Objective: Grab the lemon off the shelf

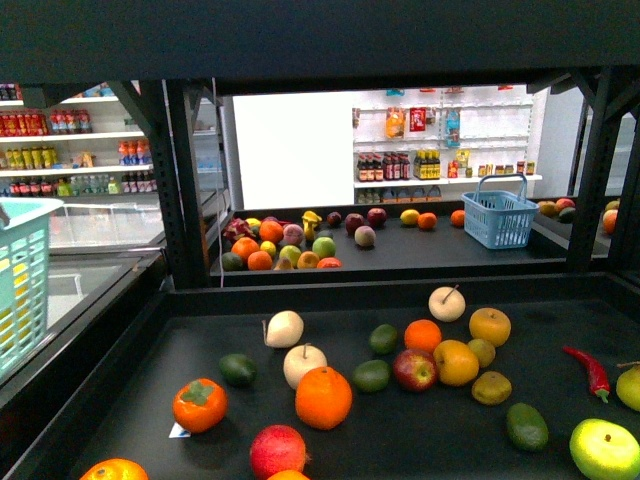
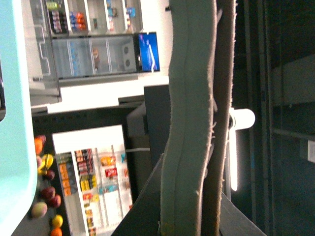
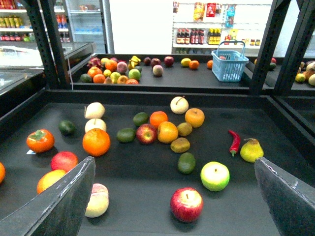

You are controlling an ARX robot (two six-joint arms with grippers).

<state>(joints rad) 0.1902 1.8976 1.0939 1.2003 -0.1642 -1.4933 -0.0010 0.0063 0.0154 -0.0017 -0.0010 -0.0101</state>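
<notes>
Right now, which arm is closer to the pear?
Right. The right gripper hovers near the pear with open jaws; the left gripper points away, beside the teal basket.

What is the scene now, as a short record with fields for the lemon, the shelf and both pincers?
lemon: probably the small yellow fruit touching the yellow-orange fruits, lying loose on the tray
shelf: black rack, near tray holds mixed fruit
right pincer: open, above the tray, holding nothing
left pincer: pads together, holding nothing
</notes>
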